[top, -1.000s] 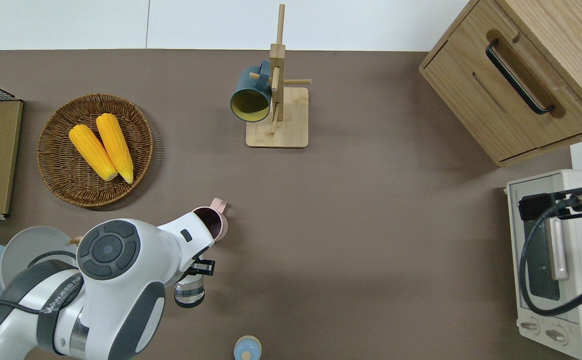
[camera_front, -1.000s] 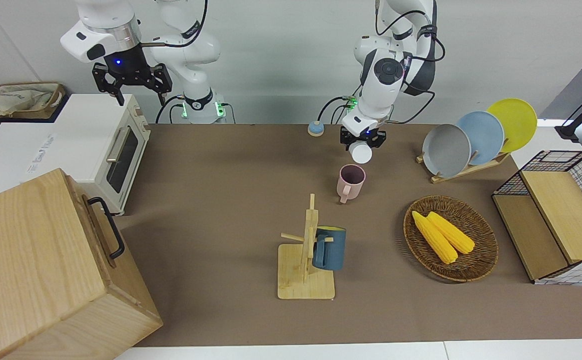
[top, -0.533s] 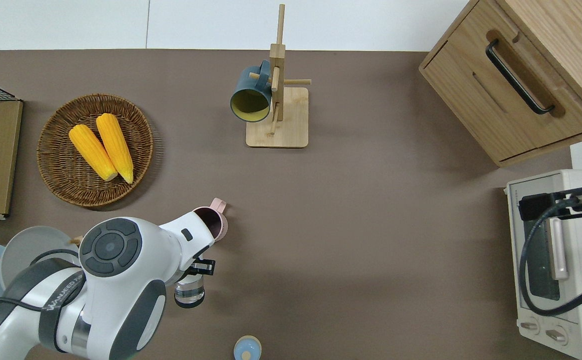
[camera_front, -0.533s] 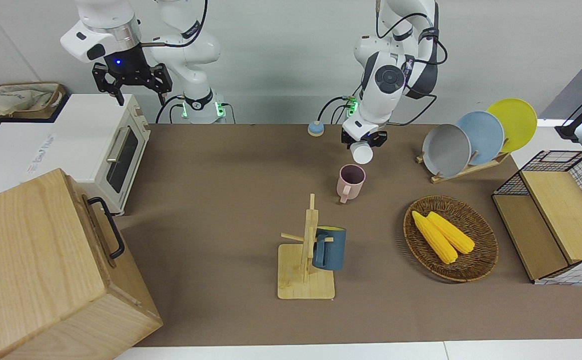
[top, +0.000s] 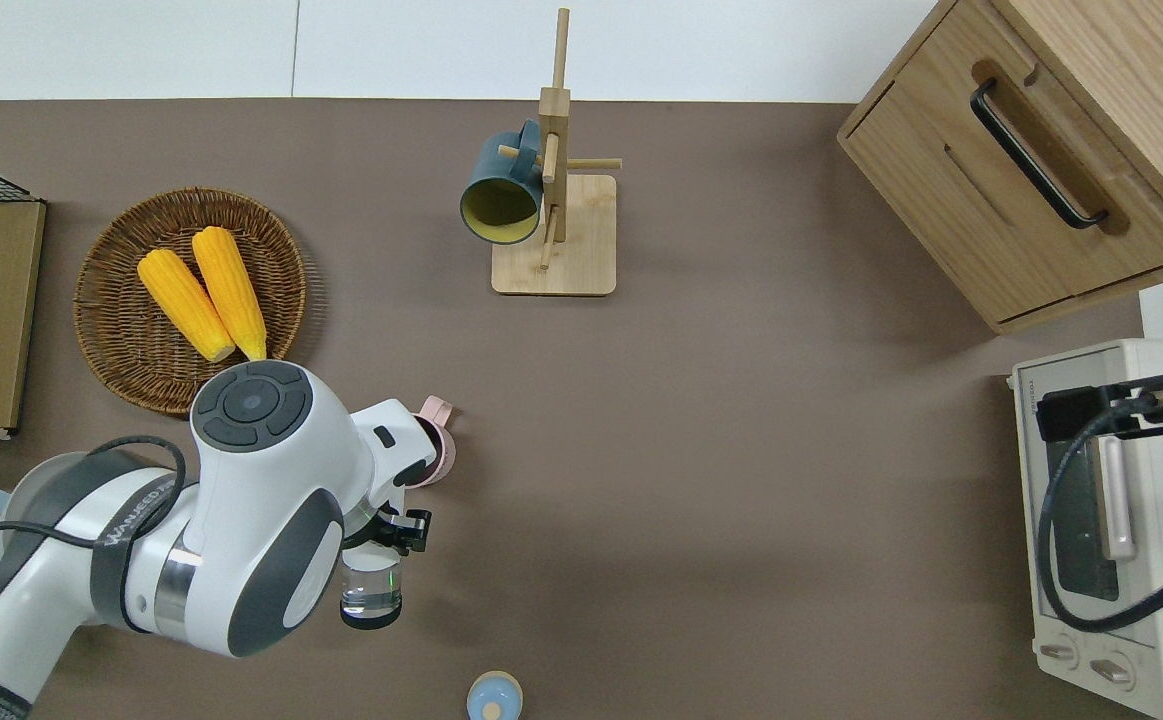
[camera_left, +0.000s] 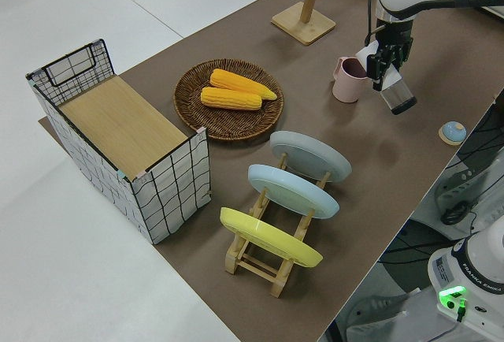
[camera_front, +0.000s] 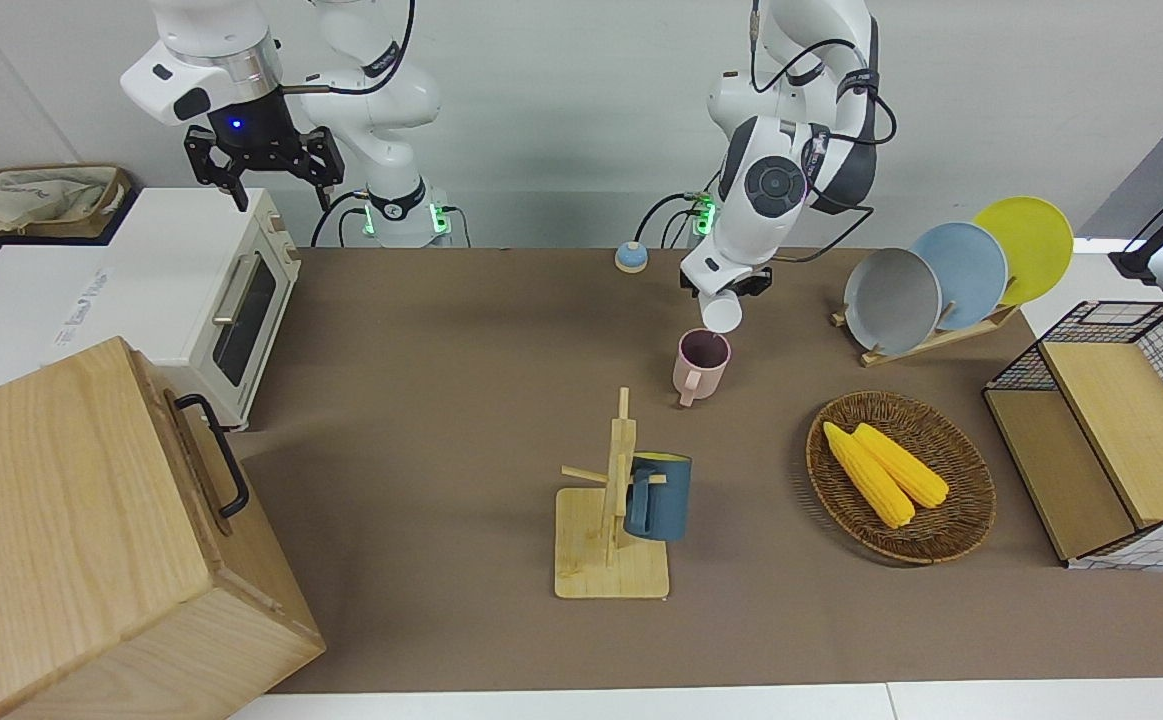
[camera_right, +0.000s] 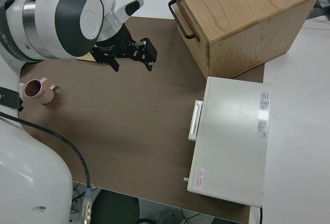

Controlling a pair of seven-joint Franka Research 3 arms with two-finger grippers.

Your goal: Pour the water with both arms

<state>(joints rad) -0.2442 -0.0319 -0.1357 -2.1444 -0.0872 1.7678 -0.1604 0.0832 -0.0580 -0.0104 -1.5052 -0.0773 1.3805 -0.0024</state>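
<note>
Two jaws of my left gripper (camera_left: pixel 387 65) pinch a clear water bottle (camera_left: pixel 396 94), tilted toward the pink mug (camera_front: pixel 700 364) on the bench; pour slowly, mouth over rim (right gripper (camera_front: pixel 263 160) parked, jaws spread).

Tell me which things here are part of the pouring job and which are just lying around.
In use: left gripper, shut on the tilted bottle; pink mug. The right arm is parked.

Lying about: blue mug on its rack, corn in the basket, plates, toaster oven, wooden cabinet, wire crate.
</note>
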